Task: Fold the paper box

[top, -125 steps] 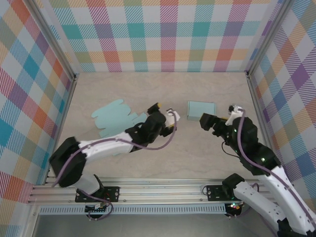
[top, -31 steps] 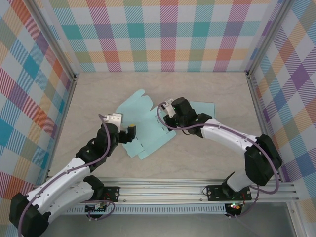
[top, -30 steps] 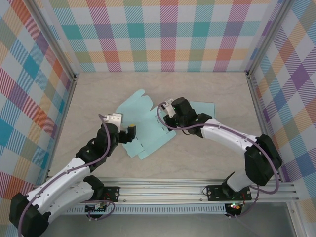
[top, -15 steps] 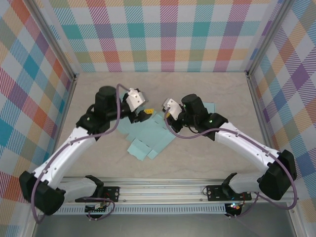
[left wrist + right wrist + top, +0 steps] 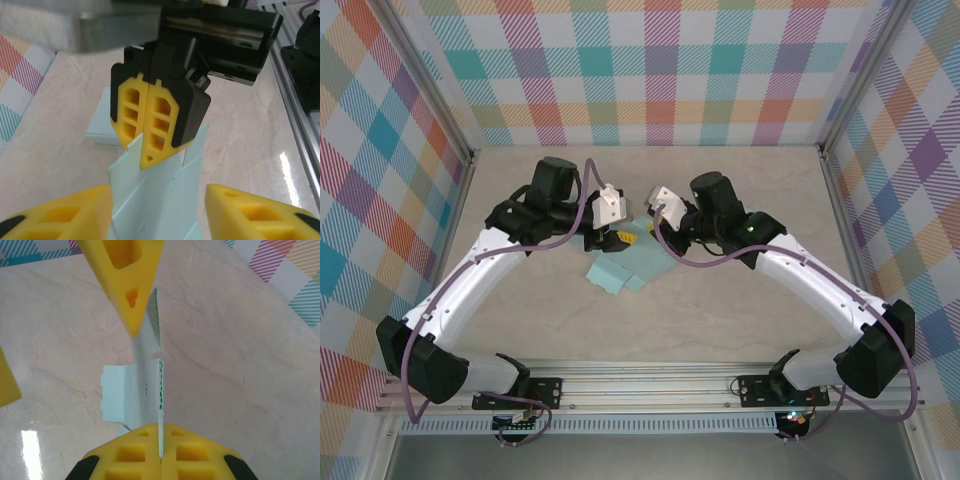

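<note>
Fully closed, the right gripper [image 5: 160, 452] pinches the pale blue paper box sheet [image 5: 620, 272] by an edge. The left gripper [image 5: 157, 210] straddles it half-open, empty. Beige tabletop [image 5: 740, 320] lies bare around. Green edge print unreadable.

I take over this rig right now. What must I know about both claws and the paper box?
Left claw: open, one jaw on each side of the paper sheet, not gripping it.
Right claw: shut on the sheet's raised edge.
Sheet: wholly lifted, held above the table between the arms.
Done: sheet picked up and held by the right claw.
Left: the folding itself; no box shape yet.
</note>
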Tool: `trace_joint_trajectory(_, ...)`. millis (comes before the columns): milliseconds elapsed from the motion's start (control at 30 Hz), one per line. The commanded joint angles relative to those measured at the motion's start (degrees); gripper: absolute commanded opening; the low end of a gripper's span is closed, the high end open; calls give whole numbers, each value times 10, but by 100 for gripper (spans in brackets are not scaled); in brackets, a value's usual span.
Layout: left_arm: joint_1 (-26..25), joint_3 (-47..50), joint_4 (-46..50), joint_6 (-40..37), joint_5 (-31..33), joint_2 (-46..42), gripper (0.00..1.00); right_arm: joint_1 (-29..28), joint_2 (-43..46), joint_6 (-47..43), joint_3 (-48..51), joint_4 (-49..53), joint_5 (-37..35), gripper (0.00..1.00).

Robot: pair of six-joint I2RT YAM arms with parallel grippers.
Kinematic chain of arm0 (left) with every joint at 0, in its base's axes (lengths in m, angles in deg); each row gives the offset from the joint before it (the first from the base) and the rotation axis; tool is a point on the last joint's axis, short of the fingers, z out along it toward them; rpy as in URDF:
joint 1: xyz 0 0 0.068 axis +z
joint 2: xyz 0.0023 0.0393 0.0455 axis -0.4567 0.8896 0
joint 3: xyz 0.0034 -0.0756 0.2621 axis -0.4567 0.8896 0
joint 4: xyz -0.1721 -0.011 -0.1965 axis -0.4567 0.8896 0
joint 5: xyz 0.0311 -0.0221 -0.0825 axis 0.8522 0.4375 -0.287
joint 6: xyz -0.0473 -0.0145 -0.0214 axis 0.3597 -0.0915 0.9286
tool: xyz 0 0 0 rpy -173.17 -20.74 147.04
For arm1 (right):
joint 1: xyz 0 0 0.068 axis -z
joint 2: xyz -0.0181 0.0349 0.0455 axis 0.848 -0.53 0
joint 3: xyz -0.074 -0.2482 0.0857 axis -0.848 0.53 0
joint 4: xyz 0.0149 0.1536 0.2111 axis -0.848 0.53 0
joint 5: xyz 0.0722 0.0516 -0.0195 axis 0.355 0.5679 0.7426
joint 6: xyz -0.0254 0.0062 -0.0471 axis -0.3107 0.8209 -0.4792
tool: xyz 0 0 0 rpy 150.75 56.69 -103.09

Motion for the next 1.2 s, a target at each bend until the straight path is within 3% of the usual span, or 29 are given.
trace_joint_trajectory(0, 5, -39, 40, -35, -14, 16, 46, 2, -5, -17, -29, 16, 33, 0)
trace_joint_trajectory(333, 5, -74, 65, -45, -12, 42, 45, 2, -8, -10, -48, 20, 62, 0)
trace_joint_trajectory(567, 3, -87, 86, -53, -29, 63, 31, 2, -6, -2, -51, 14, 75, 0)
trace_joint_trajectory(767, 0, -102, 107, -63, -21, 76, 0, 2, -4, 1, -50, 12, 71, 0)
trace_joint_trajectory(867, 0, -103, 98, -59, -20, 72, 0, 2, 3, 6, -42, 8, 61, 0)
trace_joint_trajectory(933, 0, -101, 88, -51, -22, 67, 0, 3, 13, 13, -29, -3, 47, 11)
trace_joint_trajectory(1033, 1, -86, 47, -22, -23, 48, 0, 13, 50, 36, 11, -36, 40, 43)
trace_joint_trajectory(1167, 3, -50, -44, 52, -24, 9, 0, 46, 143, 92, 113, -130, 67, 66)
